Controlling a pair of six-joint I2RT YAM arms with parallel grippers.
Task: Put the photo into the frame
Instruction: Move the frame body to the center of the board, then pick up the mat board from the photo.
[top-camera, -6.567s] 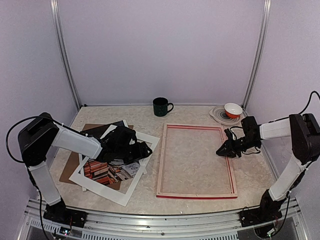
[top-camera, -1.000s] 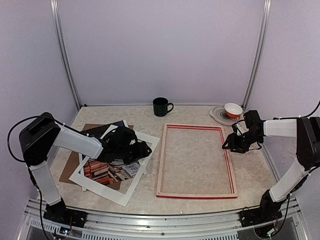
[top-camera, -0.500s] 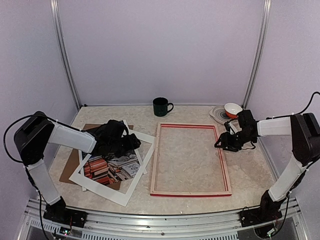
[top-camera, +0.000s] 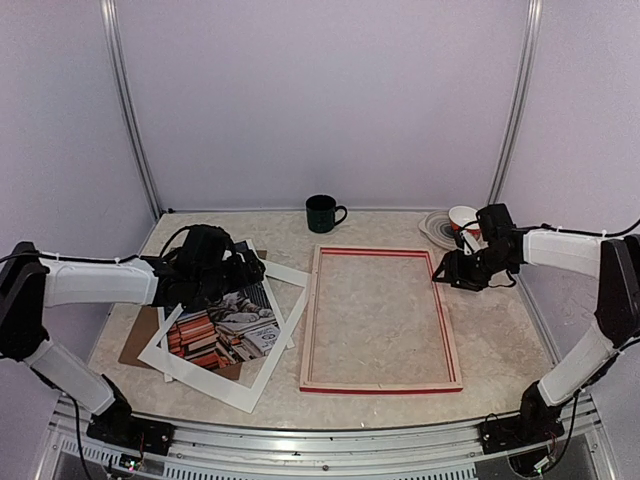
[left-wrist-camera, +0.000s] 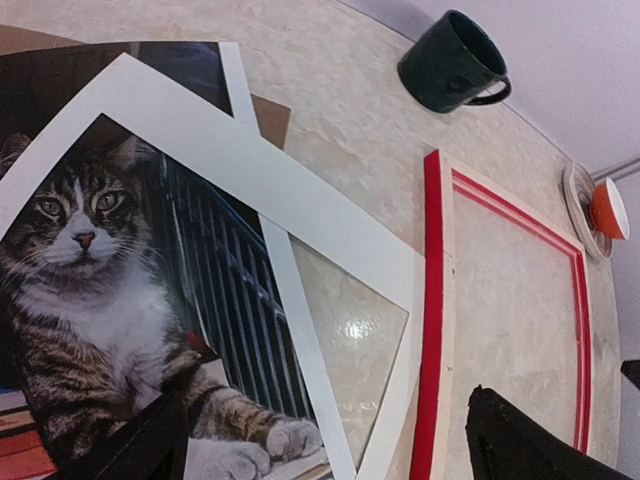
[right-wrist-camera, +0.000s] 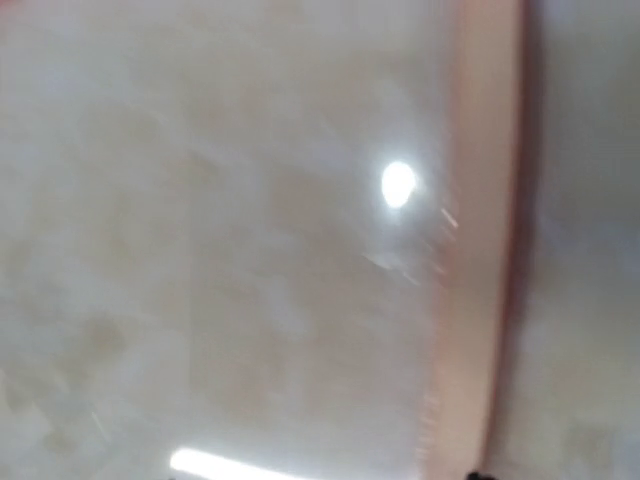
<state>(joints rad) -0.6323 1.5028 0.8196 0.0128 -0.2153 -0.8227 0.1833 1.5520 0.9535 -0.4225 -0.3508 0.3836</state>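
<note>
Status:

- the frame (top-camera: 310, 320): flat on the tabletop (top-camera: 505, 335), centre to right of centre, pale wood back up, red showing on the outer edge. Long rails run near-to-far. Only a clear pane inside it, marbled surface showing through.
- the photo (left-wrist-camera: 90, 260): not in the frame. It lies face up on the left half of the tabletop, cat and book stacks visible, on top of the brown backing board (top-camera: 140, 335) and under the white mat (left-wrist-camera: 250, 170).
- Mat is skewed against the photo. Its opening shows the print on the left part and glossy tabletop on the right part, with the photo's white edge strip running across the opening.
- Mat's right corner is right at the frame's left rail. Touching or only just beside: cannot tell.
- left tool (left-wrist-camera: 328, 400): over the mat and photo, fingers (left-wrist-camera: 520, 440) spread wide apart, nothing between them.
- right tool (top-camera: 447, 272): raised above the frame's right rail, near its far right corner. Right wrist view is motion-blurred, showing a pale rail and marbled surface. Its fingers are apart, not clamped on the rail.
- Other items: dark mug (top-camera: 321, 213) at the far edge, centre. Orange-and-white bowl (top-camera: 463, 216) on a plate stack (top-camera: 436, 229) at the far right corner, just behind the right arm.
</note>
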